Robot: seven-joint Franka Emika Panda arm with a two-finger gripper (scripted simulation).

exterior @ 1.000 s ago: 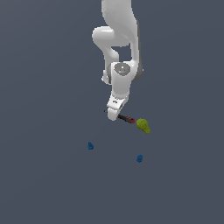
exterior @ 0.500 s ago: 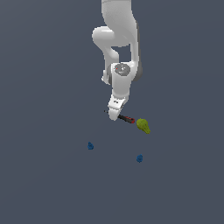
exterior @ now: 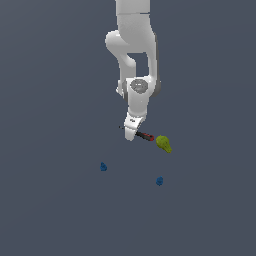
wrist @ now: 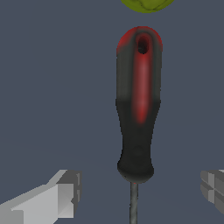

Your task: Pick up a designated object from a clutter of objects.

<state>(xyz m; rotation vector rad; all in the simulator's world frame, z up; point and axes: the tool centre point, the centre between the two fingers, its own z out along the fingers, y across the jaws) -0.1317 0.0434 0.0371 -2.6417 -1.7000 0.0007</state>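
At centre of the grey tabletop (exterior: pixel 50 200): slim black-and-red-handled screwdriver (wrist: pixel 138 109), lying flat. White pincer (wrist: pixel 135 192) spread, straddling its handle base, slightly shifted from a second ago. Yellow-green pear-shaped lump (exterior: pixel 163 143) just past the handle's end. Grasp pending.

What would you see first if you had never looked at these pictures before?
First, the big white robot arm reaching down the middle, its gripper open over a slim black-and-red-handled screwdriver lying flat. Beside the handle's end sits a yellow-green pear-shaped lump, with two tiny blue pieces nearer the camera.
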